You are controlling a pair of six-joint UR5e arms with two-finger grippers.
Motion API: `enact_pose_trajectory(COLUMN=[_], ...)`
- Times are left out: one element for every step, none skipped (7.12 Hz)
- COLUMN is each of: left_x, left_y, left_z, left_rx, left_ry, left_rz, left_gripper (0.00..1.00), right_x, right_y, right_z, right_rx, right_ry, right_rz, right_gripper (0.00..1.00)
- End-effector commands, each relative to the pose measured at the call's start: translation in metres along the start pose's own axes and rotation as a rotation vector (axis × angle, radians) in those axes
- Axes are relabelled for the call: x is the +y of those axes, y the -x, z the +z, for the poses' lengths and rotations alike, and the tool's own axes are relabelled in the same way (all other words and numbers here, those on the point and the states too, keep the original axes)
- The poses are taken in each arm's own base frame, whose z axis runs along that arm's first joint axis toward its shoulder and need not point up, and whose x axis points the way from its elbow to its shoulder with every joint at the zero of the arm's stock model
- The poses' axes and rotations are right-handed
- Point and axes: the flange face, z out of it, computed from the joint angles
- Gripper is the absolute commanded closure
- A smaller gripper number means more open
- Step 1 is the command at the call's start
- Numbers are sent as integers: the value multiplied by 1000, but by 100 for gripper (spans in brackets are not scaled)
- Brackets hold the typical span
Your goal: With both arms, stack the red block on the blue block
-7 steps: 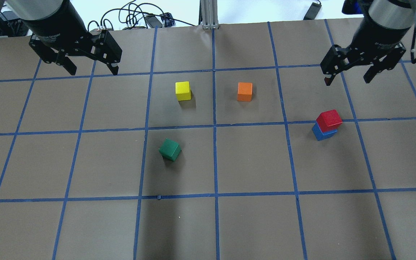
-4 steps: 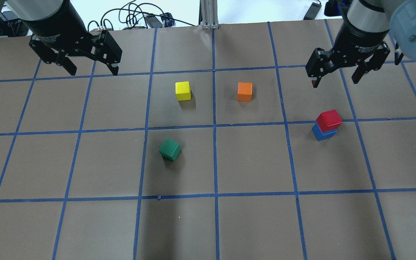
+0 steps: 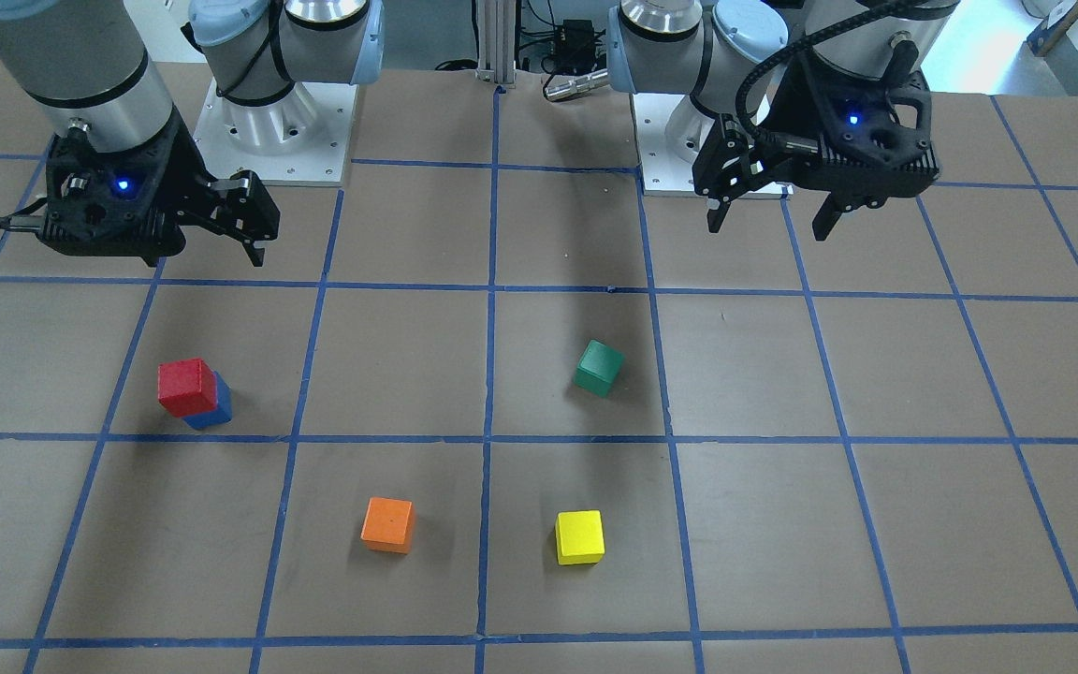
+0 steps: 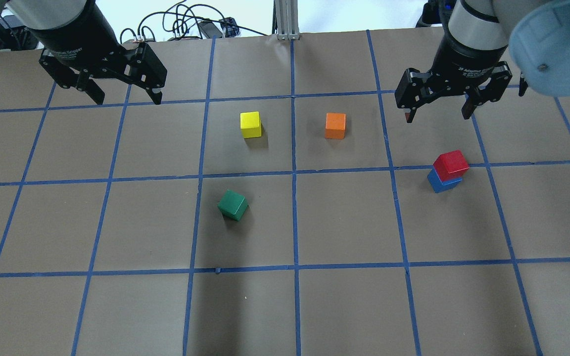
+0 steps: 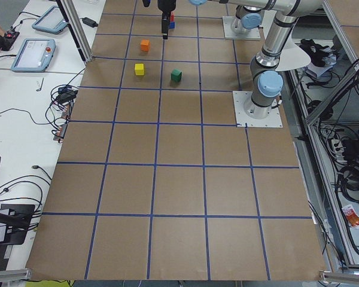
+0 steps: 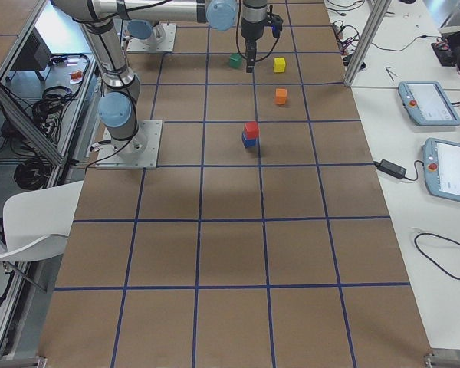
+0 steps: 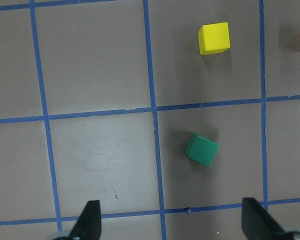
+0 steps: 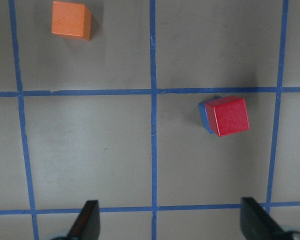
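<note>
The red block (image 4: 451, 164) sits on top of the blue block (image 4: 442, 184), shifted slightly off-centre, on the right side of the table. The stack also shows in the front view, red block (image 3: 187, 387) over blue block (image 3: 218, 412), and in the right wrist view, red block (image 8: 230, 116) over blue block (image 8: 204, 116). My right gripper (image 4: 436, 114) is open and empty, raised behind the stack and apart from it. My left gripper (image 4: 127, 99) is open and empty, raised over the far left of the table.
A yellow cube (image 4: 250, 124) and an orange cube (image 4: 335, 125) stand mid-table at the back. A green cube (image 4: 232, 204) lies turned, nearer the front. Cables (image 4: 186, 24) and a metal post (image 4: 286, 20) are at the far edge.
My right gripper has moved left along the back of the table, staying open and empty. The stack, the left arm and the other cubes have not moved.
</note>
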Motion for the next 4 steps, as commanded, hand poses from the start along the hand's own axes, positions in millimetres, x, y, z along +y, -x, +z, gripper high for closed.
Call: enact_pose_trajectory(left_x=[0, -2, -2, -2], left_y=[0, 1, 1, 2], left_z=[-1, -3, -2, -2], left_rx=[-1, 0, 2, 0], left_ry=[-2, -10, -9, -9], left_rz=[1, -1, -4, -2], left_gripper=[0, 0, 0, 0], right_x=[-2, 3, 6, 7], right_y=[-5, -6, -5, -5], right_z=[-2, -7, -10, -11], right_rx=[2, 8, 10, 10], right_ry=[-6, -15, -23, -23], right_rz=[25, 25, 24, 24], right_gripper=[0, 0, 0, 0])
